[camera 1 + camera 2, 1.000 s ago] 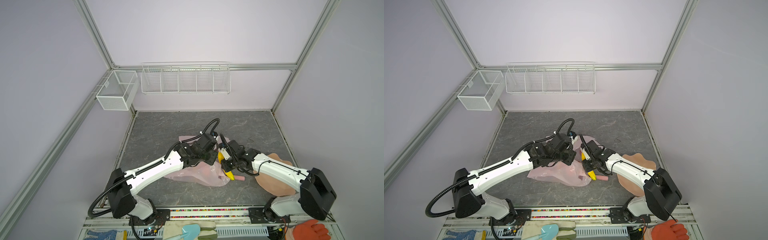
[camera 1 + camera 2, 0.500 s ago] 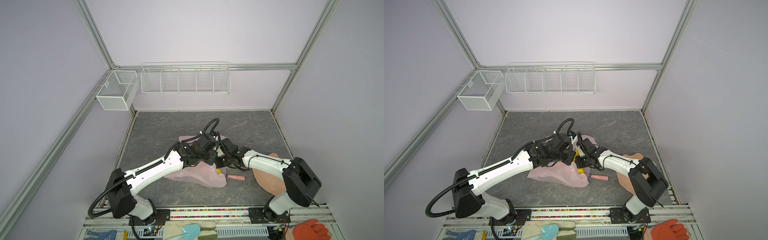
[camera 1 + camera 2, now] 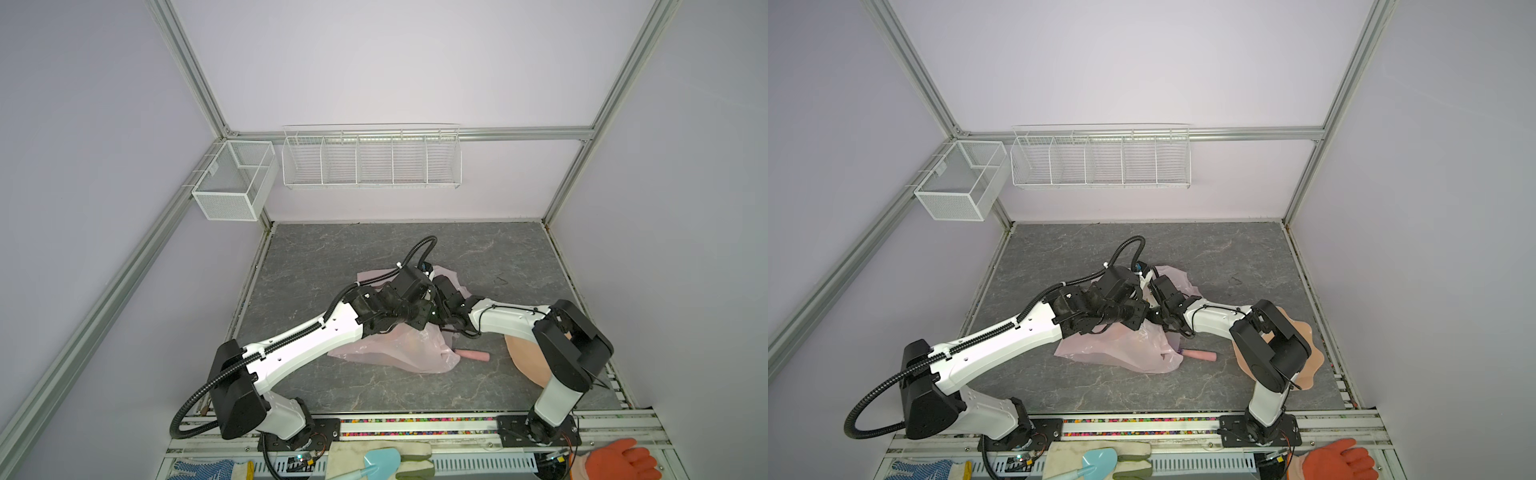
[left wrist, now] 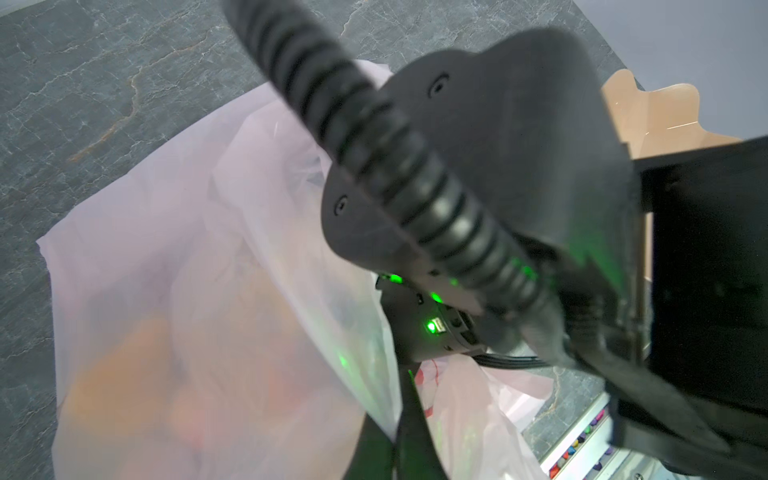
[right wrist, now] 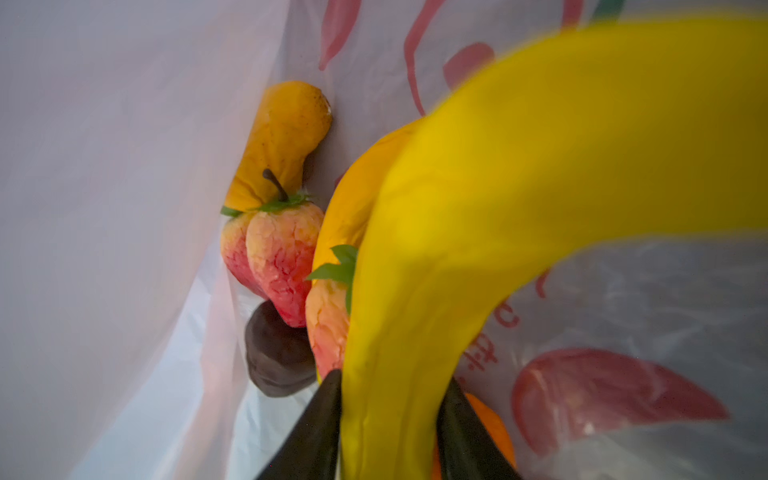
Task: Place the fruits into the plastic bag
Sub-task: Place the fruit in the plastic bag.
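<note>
The plastic bag (image 3: 395, 349) lies crumpled at mid-table, pale pink and translucent, in both top views. My left gripper (image 4: 395, 440) is shut on a fold of its film near the mouth and holds it up. My right gripper (image 5: 390, 415) is inside the bag, with a yellow banana (image 5: 457, 187) filling the gap between its black fingers. Deeper in the bag lie three red strawberries (image 5: 282, 257), an orange pear-shaped fruit (image 5: 278, 141), another yellow-orange fruit (image 5: 353, 199) and a dark fruit (image 5: 278, 353). In both top views the arms' wrists hide both grippers.
A tan wavy-edged plate (image 3: 528, 361) lies under my right arm's elbow. A pink handle (image 3: 473, 355) sticks out beside the bag. An orange-red glove (image 3: 619, 461) and a blue trowel (image 3: 380, 457) rest on the front rail. Wire baskets (image 3: 370, 158) hang on the back wall.
My right arm has swung left and pushed the banana from above the bag's mouth down into the bag. The left arm has stayed in place, holding the bag.
</note>
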You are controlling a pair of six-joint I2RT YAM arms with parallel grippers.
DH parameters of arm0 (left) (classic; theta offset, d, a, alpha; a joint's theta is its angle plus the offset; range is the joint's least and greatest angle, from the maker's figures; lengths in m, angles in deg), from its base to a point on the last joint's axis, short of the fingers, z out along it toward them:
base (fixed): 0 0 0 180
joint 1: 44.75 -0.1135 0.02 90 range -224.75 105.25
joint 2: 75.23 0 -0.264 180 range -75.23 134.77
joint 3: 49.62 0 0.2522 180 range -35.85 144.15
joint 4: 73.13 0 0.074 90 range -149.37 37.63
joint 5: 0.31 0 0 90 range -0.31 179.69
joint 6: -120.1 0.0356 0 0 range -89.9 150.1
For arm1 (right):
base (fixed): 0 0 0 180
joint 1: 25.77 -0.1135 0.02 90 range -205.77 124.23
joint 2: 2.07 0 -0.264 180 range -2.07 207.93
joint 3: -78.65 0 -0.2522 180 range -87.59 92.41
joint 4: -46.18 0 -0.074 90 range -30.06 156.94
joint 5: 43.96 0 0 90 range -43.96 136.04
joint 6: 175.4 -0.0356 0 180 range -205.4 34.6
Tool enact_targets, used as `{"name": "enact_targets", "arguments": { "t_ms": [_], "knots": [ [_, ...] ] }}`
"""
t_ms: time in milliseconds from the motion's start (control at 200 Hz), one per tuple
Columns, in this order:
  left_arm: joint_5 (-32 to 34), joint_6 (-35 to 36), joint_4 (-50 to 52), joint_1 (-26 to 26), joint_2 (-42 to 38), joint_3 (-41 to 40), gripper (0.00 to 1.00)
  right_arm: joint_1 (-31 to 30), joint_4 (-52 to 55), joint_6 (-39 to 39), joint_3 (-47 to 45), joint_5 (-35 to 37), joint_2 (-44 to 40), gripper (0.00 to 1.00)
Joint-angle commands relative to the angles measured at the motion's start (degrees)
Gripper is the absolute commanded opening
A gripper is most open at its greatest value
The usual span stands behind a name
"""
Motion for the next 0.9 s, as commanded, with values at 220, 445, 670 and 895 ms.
{"name": "enact_targets", "arguments": {
  "t_ms": [220, 445, 670, 895],
  "knots": [
    [2.9, -0.7, 0.2, -0.1, -2.1, -1.9, 0.0, -0.3, 1.2, -5.1, 0.7, -4.9, -3.7, 0.83],
    [4.8, -1.2, 0.7, -0.2, -3.0, -2.9, 0.0, -0.2, 11.3, -0.6, -0.2, -3.4, -9.4, 0.94],
    [5.0, -1.6, 0.5, -0.4, -3.5, -4.5, 0.0, 0.6, 18.4, 2.6, -2.8, -0.6, -15.2, 0.97],
    [4.8, -2.0, 0.4, -0.5, -3.3, -4.8, 0.0, 0.8, 31.7, 8.7, -0.7, 7.3, -20.6, 0.98]
  ]
}}
